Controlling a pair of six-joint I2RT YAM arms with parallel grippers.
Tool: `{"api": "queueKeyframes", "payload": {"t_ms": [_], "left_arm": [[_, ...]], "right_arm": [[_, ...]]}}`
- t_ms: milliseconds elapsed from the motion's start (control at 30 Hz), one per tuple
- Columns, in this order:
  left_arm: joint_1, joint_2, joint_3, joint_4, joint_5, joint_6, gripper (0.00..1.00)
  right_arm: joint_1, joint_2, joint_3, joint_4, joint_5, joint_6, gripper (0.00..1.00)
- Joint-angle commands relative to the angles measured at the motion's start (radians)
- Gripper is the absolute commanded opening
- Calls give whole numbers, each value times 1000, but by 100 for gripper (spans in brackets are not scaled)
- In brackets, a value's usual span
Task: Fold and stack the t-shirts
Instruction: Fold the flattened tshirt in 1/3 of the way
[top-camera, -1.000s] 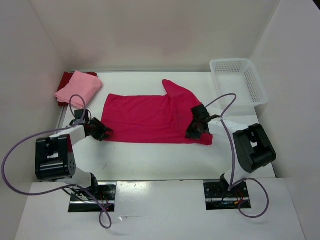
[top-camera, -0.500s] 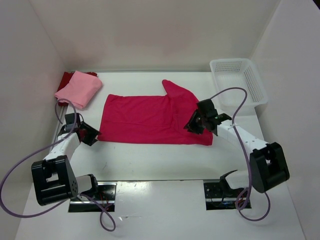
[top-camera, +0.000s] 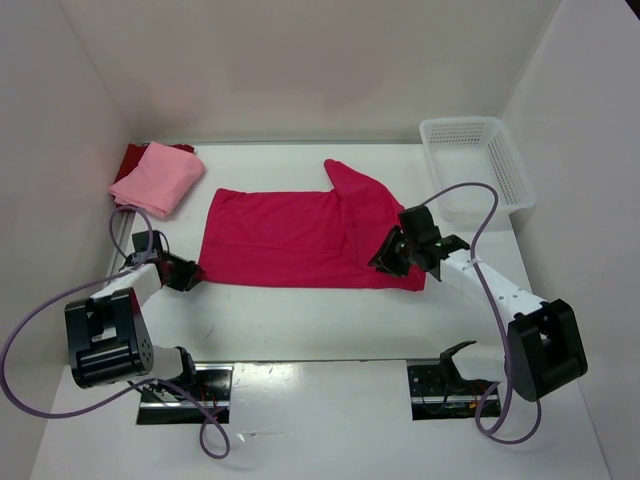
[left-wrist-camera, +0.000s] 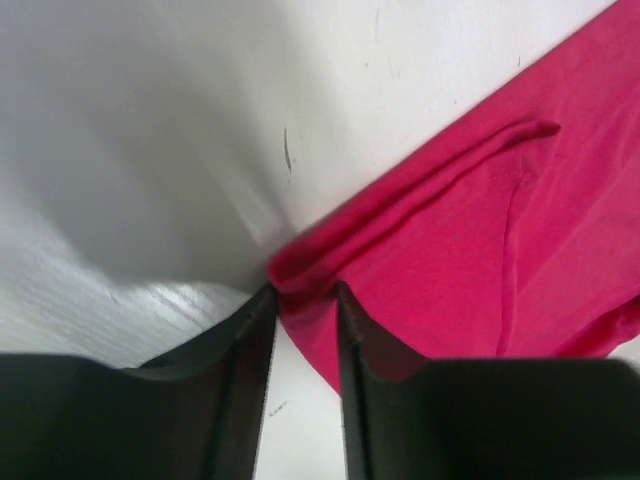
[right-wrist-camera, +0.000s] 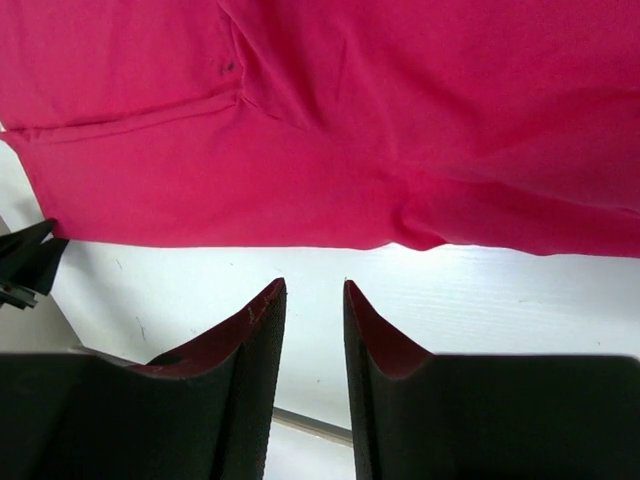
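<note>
Left gripper straddles a corner of the magenta shirt, jaws narrow, grip uncertain; right gripper hovers beside its hem, jaws parted, empty.

We see left arm and right arm: white links, black joints, looping purple cables, black tapered fingers.

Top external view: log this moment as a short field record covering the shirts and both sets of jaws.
magenta t-shirt: lying flat mid-table, one sleeve pointing to the far side
light pink t-shirt: folded, on top of the dark red t-shirt, far-left corner
left jaws: around the magenta t-shirt's near-left corner, grip unclear
right jaws: open, empty, beside its near-right edge
white mesh basket: far right
</note>
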Motion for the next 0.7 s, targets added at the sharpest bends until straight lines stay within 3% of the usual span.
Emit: {"api": "queueKeyframes", "payload": {"t_ms": [0, 33, 133, 167, 233, 400, 667], "left_arm": [[3, 54, -2, 13, -29, -13, 36], [3, 54, -2, 13, -29, -13, 28], [3, 54, 42, 24, -90, -4, 19], [3, 54, 62, 4, -112, -4, 7], [3, 54, 102, 4, -127, 39, 1], [3, 54, 145, 28, -150, 81, 0], [3, 146, 217, 38, -190, 134, 0]], "right_arm": [[8, -30, -10, 5, -6, -16, 36], [8, -42, -10, 5, 4, -16, 36], [8, -66, -10, -6, 27, 6, 41], [8, -75, -10, -6, 27, 6, 42], [8, -89, -39, -18, 39, 29, 44], [-12, -164, -136, -55, 88, 115, 57], [-23, -220, -294, -86, 168, 276, 54]]}}
